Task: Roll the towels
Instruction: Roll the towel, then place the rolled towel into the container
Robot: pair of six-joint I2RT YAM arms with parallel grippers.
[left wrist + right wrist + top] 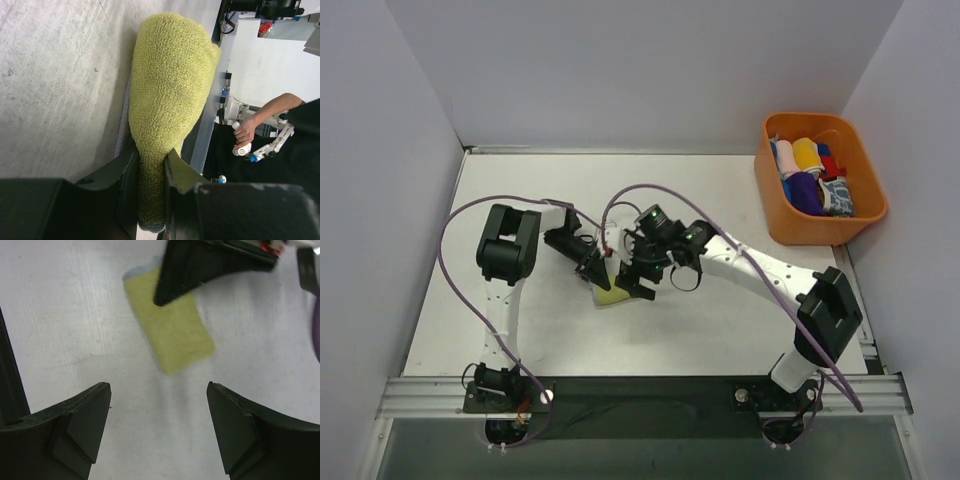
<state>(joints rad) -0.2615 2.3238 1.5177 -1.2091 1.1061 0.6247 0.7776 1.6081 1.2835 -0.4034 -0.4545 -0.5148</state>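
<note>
While the left gripper [150,167] clamps the yellow-green towel [170,90], the right gripper [159,390] hangs wide apart.
Towel lies on the white table [700,330].

From the yellow-green towel [610,296]:
- 11 o'clock: left gripper [151,157] pinches it, closing off that side.
- 1 o'clock: right gripper [157,386] hangs just above, jaws wide, with purple cables [630,189] arching over.
- 3, 6 and 9 o'clock: bare table [720,335], open for passage.
- 2 o'clock: orange basket [800,233] fills the far corner.
</note>
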